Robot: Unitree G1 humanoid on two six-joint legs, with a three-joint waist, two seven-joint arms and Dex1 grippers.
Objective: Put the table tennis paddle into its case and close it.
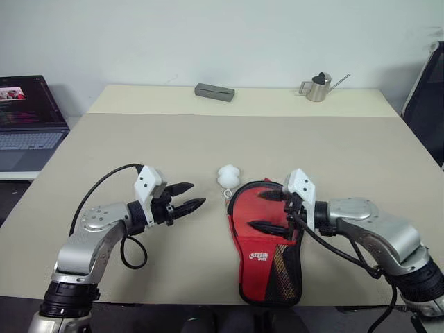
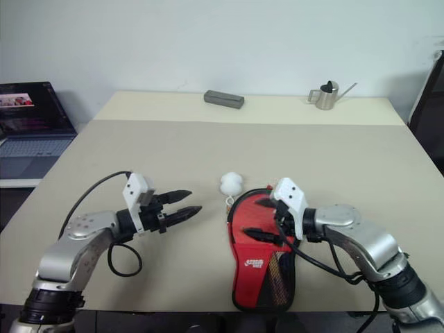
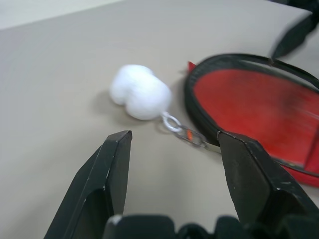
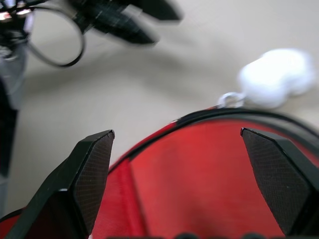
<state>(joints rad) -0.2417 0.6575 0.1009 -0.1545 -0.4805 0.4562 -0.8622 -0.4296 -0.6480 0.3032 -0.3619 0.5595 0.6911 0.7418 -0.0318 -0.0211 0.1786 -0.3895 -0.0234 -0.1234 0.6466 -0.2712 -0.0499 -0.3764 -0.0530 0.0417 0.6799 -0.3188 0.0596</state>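
1. The left gripper (image 1: 195,195) hovers above the table (image 1: 208,139) with its 2 black fingers parted and nothing between them, pointing across at the white pom-pom (image 1: 228,175).
2. That pom-pom hangs by a short metal chain (image 3: 180,131) from the zip pull at the rounded top of the case (image 1: 267,243). It looks fluffy and light, so it would squash under a pinch; the chain is thin and probably slippery.
3. The case lies flat near the table's front edge, red side up with the white logo showing. Its red cover lies over the top, and the face of the table tennis paddle (image 3: 249,109) is out of view.
4. The case is soft fabric and will likely buckle if pushed, so I would pin its stiff rim and pull the zip by the pom-pom or chain.
5. The right gripper (image 1: 276,211) hangs over the case's upper part, spread wide, gripping nothing.
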